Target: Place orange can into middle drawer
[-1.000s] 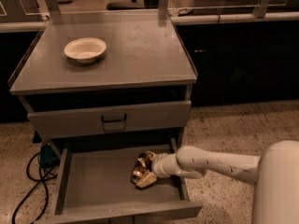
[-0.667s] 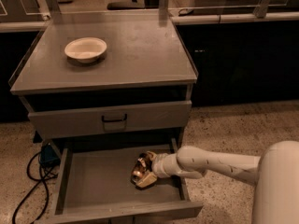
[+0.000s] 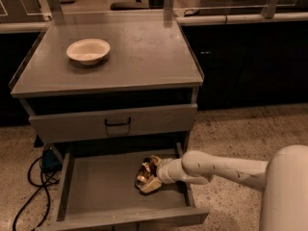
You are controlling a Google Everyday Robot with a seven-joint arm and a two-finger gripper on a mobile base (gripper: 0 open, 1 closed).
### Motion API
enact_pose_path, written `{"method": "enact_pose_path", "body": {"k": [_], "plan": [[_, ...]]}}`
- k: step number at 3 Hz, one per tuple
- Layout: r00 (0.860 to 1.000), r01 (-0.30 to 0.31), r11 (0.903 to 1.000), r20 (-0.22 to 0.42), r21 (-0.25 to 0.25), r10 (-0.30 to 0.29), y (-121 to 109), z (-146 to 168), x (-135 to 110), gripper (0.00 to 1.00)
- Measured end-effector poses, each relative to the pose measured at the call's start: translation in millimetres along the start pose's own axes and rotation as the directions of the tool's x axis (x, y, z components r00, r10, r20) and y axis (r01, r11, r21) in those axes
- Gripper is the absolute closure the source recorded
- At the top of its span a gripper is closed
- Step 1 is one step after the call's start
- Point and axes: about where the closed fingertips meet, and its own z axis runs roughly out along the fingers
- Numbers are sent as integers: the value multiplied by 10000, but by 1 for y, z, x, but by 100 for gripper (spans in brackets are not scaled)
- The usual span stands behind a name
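Note:
The middle drawer [image 3: 96, 186] is pulled out below the cabinet, a wide shallow grey tray with low walls. Inside it, toward the right side, the orange can [image 3: 143, 173] shows shiny orange-gold between the gripper's fingers. My gripper [image 3: 147, 175] reaches in from the right on a white arm and is opening at the can, low over the drawer floor. Whether the can rests on the floor I cannot tell.
A white bowl [image 3: 88, 50] sits on the grey cabinet top [image 3: 144, 57]. Above the open drawer is a shut drawer front with a black handle [image 3: 118, 123]. Black cables [image 3: 33, 177] and a blue item lie on the floor at the left. Dark cabinets stand behind.

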Motion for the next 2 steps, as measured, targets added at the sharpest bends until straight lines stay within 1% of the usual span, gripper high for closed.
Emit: {"method": "enact_pose_path", "body": {"k": [1,2], "plan": [[10000,0,10000,1,-2,0,0,0,0,0],[10000,0,10000,1,-2,0,0,0,0,0]]}}
